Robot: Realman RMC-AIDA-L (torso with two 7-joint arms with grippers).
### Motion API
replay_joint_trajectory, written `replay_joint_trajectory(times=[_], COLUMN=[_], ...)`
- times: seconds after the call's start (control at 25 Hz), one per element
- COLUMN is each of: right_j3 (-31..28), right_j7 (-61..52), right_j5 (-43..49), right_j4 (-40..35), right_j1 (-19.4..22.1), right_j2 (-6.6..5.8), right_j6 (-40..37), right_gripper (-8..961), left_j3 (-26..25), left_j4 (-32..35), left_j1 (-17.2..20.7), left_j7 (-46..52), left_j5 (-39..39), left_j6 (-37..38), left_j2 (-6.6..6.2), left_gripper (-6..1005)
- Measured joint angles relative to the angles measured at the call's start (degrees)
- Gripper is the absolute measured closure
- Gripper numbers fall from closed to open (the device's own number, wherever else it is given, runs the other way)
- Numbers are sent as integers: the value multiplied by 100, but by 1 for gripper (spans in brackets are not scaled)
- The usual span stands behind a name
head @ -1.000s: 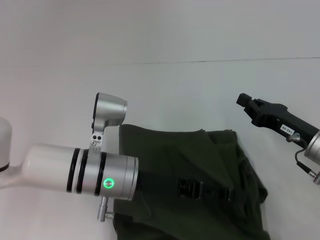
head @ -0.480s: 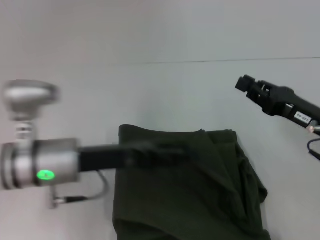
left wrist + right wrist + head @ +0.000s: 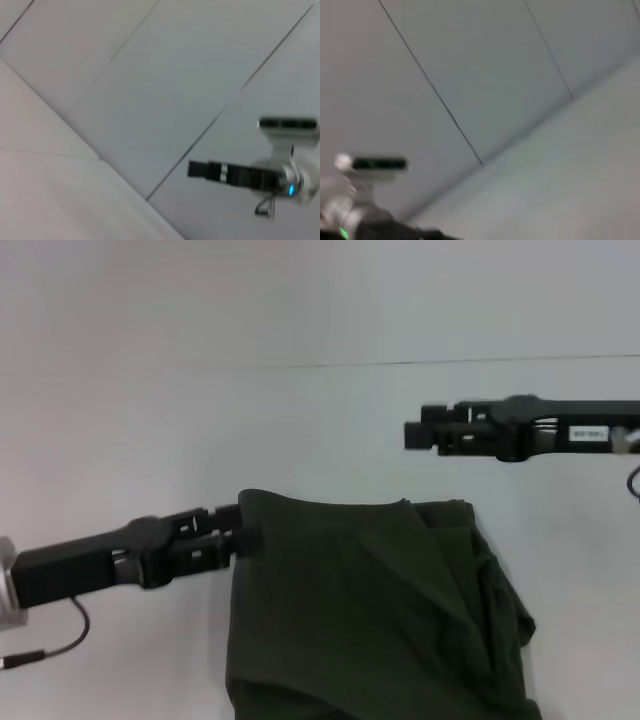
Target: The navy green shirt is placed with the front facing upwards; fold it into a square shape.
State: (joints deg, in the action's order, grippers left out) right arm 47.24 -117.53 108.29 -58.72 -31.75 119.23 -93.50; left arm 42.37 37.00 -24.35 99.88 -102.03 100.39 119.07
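Left wrist view: pale paneled surface with the other arm in the distance.

The camera is facing a light grey surface point(image 3: 165, 75) crossed by thin dark seams running diagonally, with a paler, whitish band point(image 3: 55, 195) lying along one side. Farther off, the right arm point(image 3: 287, 182) is showing as a silver-white body carrying a small blue light, with a pale block sitting on it and a thin cable hanging from it. A dark, slim right gripper point(image 3: 192, 169) is reaching out from that body, level across the frame. Whether its fingers are apart or together is not discernible here.
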Motion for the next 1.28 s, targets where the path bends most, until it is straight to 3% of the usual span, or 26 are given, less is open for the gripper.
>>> replay_joint_trajectory(times=[0.12,0.28,0.48,0.56,0.92,1.28], right_j3=[320,448,533,750,2074,2673], right_j7=[-1228,-2507,-3122,-3340,-4173,-4205], right_j5=[871,2162,3834,4038,4079,4117], right_j4=[-701,-873,-833,-802,-584,185], right_j1=[-294,-1058,-1871,-2019,-2131,-2337], right_j2=[-48,-116,46,73,104,82], right_j6=[-55,-606,-934,-938,-612,79], right_gripper=[322,280,282,284,324,374], left_j3=[-66,-146,-164,-197,-327,-319], left_j4=[87,308,663,828,840,788], left_j1=[85,267,543,707,827,836], left_j7=[-199,-632,-1483,-2000,-2453,-2549], left_j5=[-135,-228,-556,-716,-1001,-1004], left_j6=[152,259,311,323,369,531], left_j2=[-12,41,149,221,264,297], left_gripper=[166,160,160,160,160,161])
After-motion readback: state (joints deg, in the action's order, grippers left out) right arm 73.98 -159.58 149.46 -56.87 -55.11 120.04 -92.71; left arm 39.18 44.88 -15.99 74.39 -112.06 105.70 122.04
